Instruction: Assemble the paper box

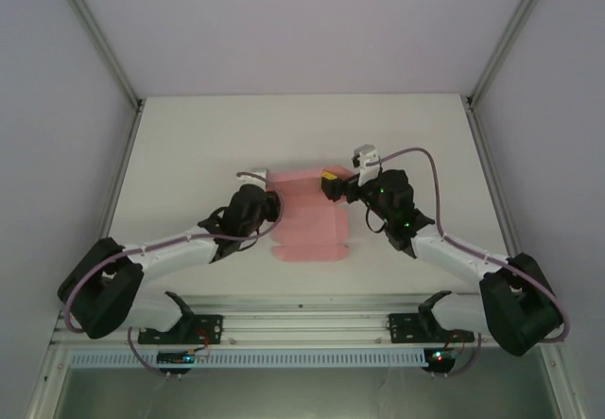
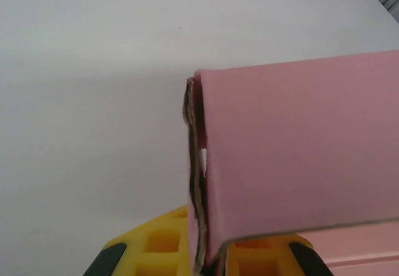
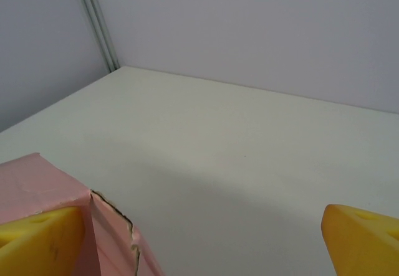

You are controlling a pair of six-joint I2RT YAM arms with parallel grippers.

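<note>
The paper box (image 1: pixel 307 225) sits about the middle of the surface (image 1: pixel 189 145), well apart from all four edges, partly flat and partly folded up along its far side. An arm meets it from each flank.

The left jaws are pinching it. In the left wrist view a doubled, folded edge of the pink card (image 2: pixel 299 145) runs down between the yellow fingers (image 2: pixel 156 248), with a panel bent over to the right. The right jaws are spread wide. One yellow finger (image 3: pixel 37 242) touches a raised corner of the card (image 3: pixel 37 182), while the other finger (image 3: pixel 365 238) stands well apart over bare surface.

The card looks thin and very light, so weight should not matter. It probably has little stiffness away from its creases. A panel held at one point will likely sag or spring back, and a hard squeeze could dent it. The ragged, dark-lined edges at the folds suggest it tears or frays easily. The plain finish looks smooth, so a shallow grip may slip.

The best hold is likely close to a crease or on a doubled layer, as the left side has it. The second hold should go at the neighbouring flap's edge, not mid-panel.
</note>
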